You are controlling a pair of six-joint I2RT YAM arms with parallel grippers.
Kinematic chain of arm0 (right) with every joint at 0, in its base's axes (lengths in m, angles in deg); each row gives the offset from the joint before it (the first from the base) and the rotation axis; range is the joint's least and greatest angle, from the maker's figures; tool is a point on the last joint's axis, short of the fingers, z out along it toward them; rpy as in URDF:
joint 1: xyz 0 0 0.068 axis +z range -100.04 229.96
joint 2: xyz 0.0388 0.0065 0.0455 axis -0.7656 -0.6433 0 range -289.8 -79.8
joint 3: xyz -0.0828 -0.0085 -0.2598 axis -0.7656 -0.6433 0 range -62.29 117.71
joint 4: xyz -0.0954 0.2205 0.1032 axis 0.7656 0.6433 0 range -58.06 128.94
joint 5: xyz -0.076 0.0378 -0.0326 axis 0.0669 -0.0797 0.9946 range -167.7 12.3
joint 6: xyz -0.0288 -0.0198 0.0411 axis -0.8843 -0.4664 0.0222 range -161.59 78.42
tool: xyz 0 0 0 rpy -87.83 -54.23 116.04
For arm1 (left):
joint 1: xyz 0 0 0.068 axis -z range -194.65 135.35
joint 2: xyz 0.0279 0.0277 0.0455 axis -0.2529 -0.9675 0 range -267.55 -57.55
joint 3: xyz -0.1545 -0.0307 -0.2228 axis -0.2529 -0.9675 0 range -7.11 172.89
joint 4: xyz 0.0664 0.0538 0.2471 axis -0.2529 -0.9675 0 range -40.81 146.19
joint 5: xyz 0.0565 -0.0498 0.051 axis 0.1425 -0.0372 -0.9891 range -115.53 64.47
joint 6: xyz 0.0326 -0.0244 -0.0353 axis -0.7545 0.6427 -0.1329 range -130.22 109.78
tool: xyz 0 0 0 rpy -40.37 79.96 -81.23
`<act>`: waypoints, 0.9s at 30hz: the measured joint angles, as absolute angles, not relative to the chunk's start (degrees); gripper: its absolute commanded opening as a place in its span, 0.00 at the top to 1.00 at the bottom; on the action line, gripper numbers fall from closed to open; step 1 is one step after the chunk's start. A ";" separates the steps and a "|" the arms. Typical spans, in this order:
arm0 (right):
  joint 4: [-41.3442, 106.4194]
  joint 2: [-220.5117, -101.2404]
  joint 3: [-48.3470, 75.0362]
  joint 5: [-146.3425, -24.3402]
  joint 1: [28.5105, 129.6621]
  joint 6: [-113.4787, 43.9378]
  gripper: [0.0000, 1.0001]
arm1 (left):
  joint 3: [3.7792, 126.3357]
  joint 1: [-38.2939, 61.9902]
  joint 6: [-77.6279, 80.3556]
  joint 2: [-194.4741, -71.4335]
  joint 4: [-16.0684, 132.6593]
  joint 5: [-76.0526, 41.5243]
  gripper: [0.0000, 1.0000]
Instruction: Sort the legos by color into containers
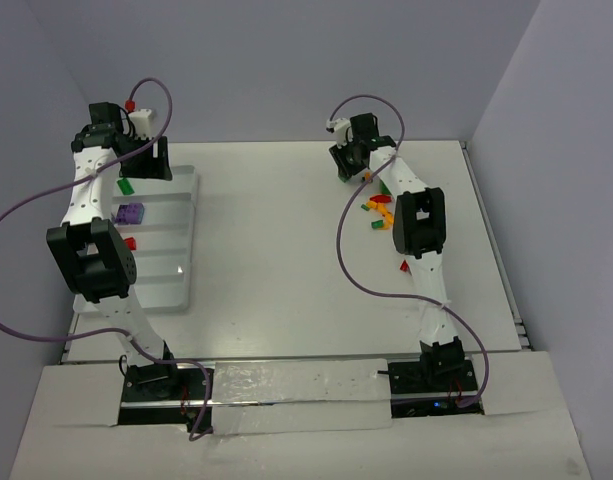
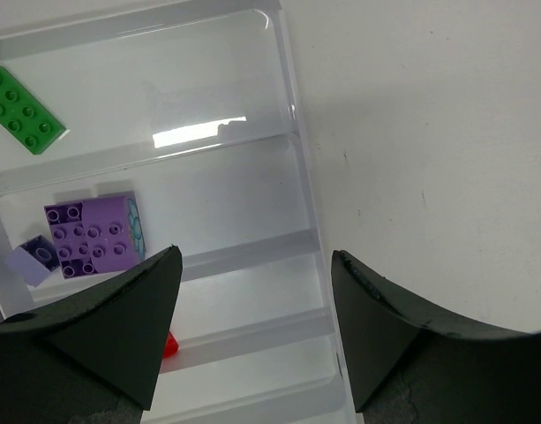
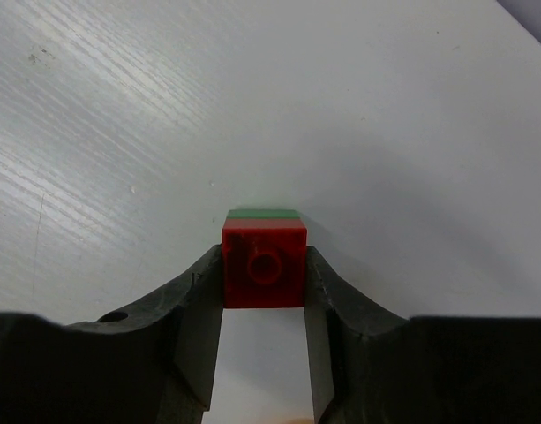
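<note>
Now, R gripper (image 3: pixel 263 305) is clamped on a red brick (image 3: pixel 263 261), fingers tight on both sides, low at the table (image 3: pixel 385 106). L gripper (image 2: pixel 252 309) gapes wide, holding nothing, over the tray (image 2: pixel 292 106). A green brick (image 2: pixel 23 110) & purple bricks (image 2: pixel 92 234) sit in separate compartments.

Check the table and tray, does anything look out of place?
The red brick gripped by the right hand shows a green strip along its far edge: maybe a green piece stuck to it or lying behind, I cannot tell. In the tray, visible compartments each hold one color.
</note>
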State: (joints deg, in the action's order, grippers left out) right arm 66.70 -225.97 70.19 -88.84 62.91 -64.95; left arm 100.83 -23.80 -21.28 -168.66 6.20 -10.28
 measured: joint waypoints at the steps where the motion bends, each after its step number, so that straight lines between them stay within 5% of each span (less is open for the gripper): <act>1: 66.60 -225.86 69.97 -89.12 62.89 -65.04 0.70 | 100.83 -23.80 -21.32 -168.67 6.21 -10.28 0.21; 6: 67.75 -223.78 67.23 -92.33 62.82 -64.55 1.00 | 100.40 -23.80 -21.48 -168.03 6.23 -9.02 0.16; 13: 71.69 -214.35 60.02 -106.04 62.82 -58.58 1.00 | 90.63 -24.00 -20.83 -158.66 8.46 5.15 0.06; 17: 67.69 -203.09 52.38 -117.85 62.88 -47.50 1.00 | 73.93 -23.98 -15.22 -147.70 19.42 17.06 0.04; 27: 32.95 -190.26 32.10 -137.37 65.16 -4.34 1.00 | 60.61 -13.39 -8.00 -138.30 36.40 23.86 0.05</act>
